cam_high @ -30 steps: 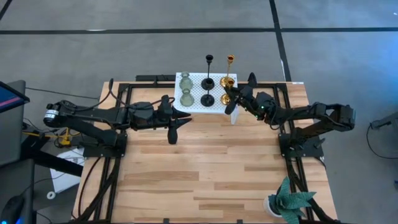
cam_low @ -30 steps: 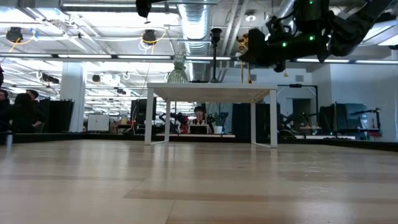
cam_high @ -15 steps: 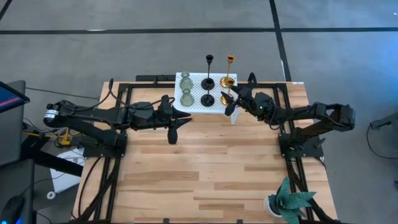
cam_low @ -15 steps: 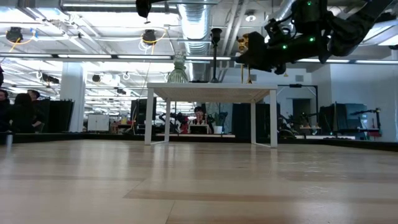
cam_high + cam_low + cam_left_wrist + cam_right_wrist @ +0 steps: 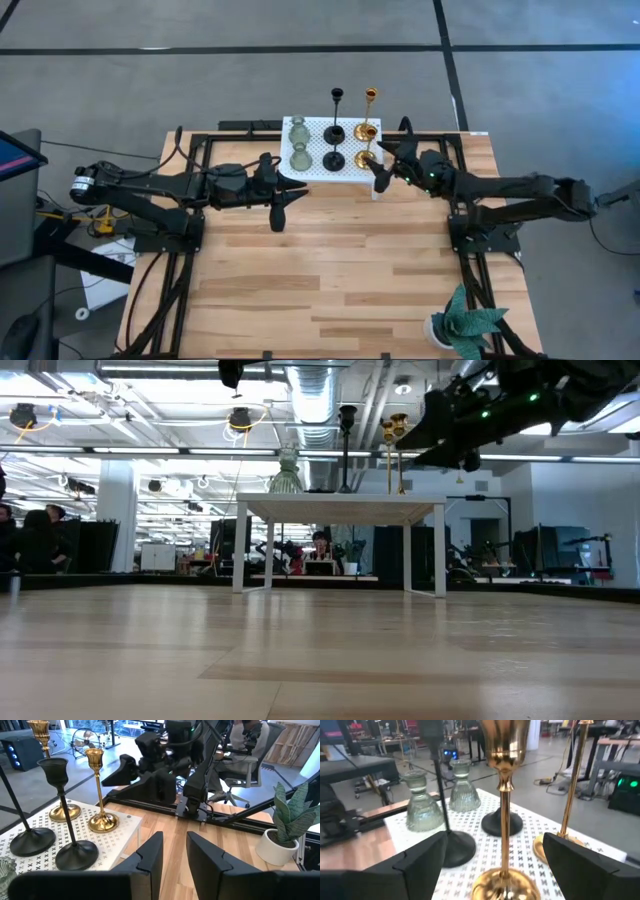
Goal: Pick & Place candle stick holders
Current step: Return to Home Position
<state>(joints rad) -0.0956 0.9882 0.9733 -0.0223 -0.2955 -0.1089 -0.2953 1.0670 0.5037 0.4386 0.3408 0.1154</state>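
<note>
Six candle stick holders stand by their round bases on a white perforated stand (image 5: 316, 172) at the table's far edge: two pale green glass ones (image 5: 298, 144), two black ones (image 5: 334, 160) and two gold ones (image 5: 365, 157). My right gripper (image 5: 381, 166) is open just right of the stand. In the right wrist view its fingers (image 5: 420, 865) stand wide on either side of the nearer gold holder (image 5: 502, 795) without touching it. My left gripper (image 5: 285, 205) hovers over the table just in front of the stand, its fingers (image 5: 150, 855) a little apart with nothing between them.
A green leafy plant in a white pot (image 5: 462, 325) stands at the table's near right corner. The bare wooden table top (image 5: 320, 270) stretches in front of the stand. Beyond the table, people sit in the room (image 5: 320, 545).
My right gripper has opened and let go of the nearer gold holder, which stays upright on the white stand. The gripper has then moved slightly aside, so the holder's cup now shows free.
</note>
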